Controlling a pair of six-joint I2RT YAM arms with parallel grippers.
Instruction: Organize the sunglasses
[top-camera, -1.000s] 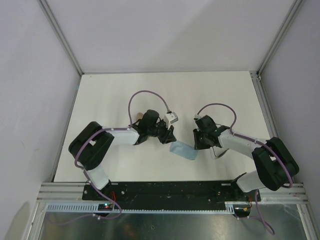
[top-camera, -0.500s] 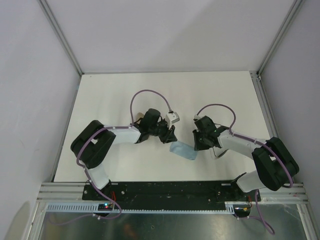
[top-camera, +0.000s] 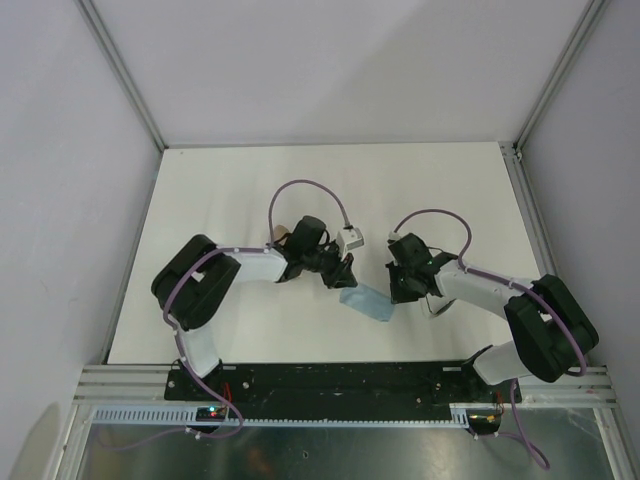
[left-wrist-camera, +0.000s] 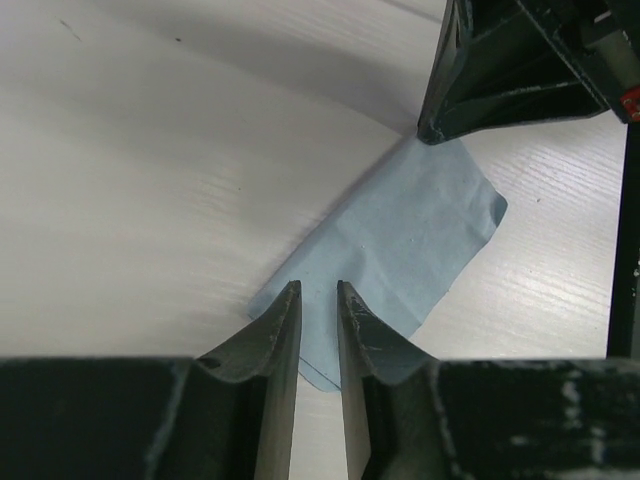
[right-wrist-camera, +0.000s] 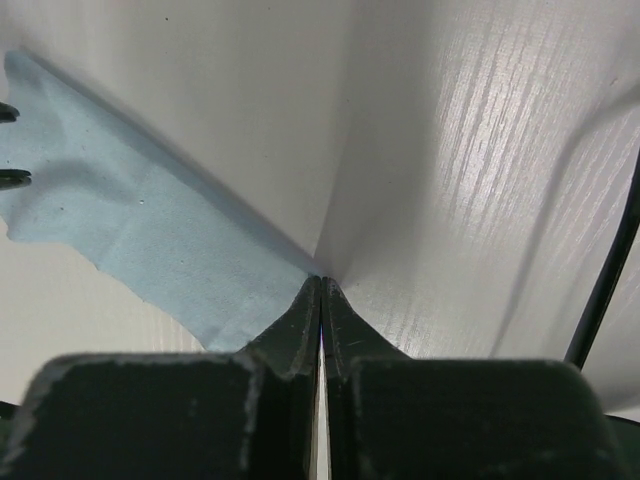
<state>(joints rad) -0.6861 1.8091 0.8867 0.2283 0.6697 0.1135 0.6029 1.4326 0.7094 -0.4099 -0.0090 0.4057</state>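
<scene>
While the light blue cloth (left-wrist-camera: 400, 240) lies on the white worktop (top-camera: 230, 190) between both hands, the left hand (left-wrist-camera: 318, 288) stands narrow over its left end. The right hand (right-wrist-camera: 320, 280), closed, touches its right corner. The sunglasses (top-camera: 433, 309) lie further right, half hidden by the right arm.

a light blue cloth (top-camera: 368, 303) is lying flat and faintly creased on the white tabletop (top-camera: 420, 190), sitting closer to its near edge than its far edge and roughly midway between its left and right edges, with grey panels (top-camera: 60, 150) enclosing it.
</scene>
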